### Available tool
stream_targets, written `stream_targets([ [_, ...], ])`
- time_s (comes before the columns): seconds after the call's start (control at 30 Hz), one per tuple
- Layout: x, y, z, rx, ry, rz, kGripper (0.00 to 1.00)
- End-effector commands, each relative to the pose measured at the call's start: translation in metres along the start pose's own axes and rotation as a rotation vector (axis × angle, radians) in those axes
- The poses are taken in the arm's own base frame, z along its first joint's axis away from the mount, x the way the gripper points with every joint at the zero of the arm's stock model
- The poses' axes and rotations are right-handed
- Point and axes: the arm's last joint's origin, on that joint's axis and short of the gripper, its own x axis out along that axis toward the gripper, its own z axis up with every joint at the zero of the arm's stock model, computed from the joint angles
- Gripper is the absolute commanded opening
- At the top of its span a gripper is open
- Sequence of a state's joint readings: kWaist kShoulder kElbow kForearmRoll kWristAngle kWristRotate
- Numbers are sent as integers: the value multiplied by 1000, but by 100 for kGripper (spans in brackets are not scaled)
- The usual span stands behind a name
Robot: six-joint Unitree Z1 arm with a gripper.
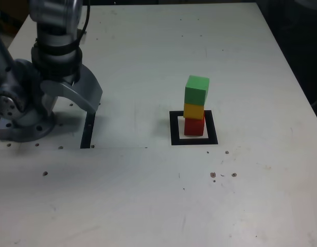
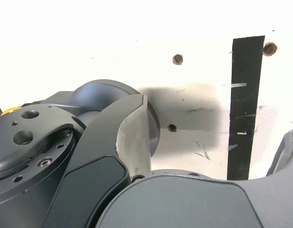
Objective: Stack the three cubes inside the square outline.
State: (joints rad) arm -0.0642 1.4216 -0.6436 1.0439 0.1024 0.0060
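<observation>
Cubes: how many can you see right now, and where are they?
3, in one stack inside the square outline: red cube at the bottom, yellow cube on it, green cube on top. None seems hidden.

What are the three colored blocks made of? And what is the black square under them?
The green block, yellow block and red block look like painted wood or plastic: flat, dull color with no shine. The black square looks like thin tape or print, lying flat on the white table.
</observation>
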Motion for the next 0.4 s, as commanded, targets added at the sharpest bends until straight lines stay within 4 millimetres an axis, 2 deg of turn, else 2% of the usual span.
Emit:
stream_targets([
  [0.0,0,0,1,0,11,2,99],
  [0.37,1,0,0,1,20,-1,99],
])
